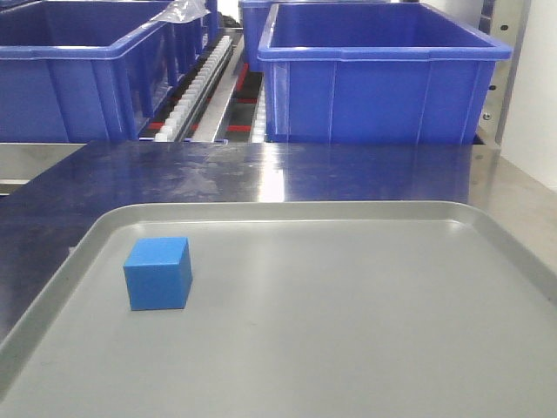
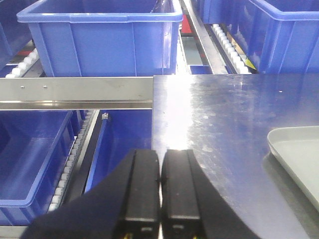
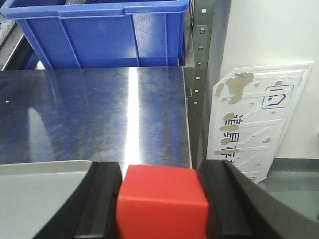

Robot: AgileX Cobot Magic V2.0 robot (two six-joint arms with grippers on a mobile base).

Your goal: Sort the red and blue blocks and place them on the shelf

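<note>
Right fingers (image 3: 102, 199) clamped on the red block (image 3: 162, 204); left fingers (image 2: 142, 184) pressed together, holding nothing. Blue block (image 1: 157, 273) rests on the grey tray (image 1: 287, 209), left side.

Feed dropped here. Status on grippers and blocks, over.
Left gripper shut, empty. Right gripper shut on red block. Blue block sits on tray. Nothing seen blocking.

It looked like a warehouse picking station: blue plastic bins (image 1: 383, 83) sat on roller-track shelving (image 1: 202, 87) behind a steel table (image 3: 99, 114).
</note>
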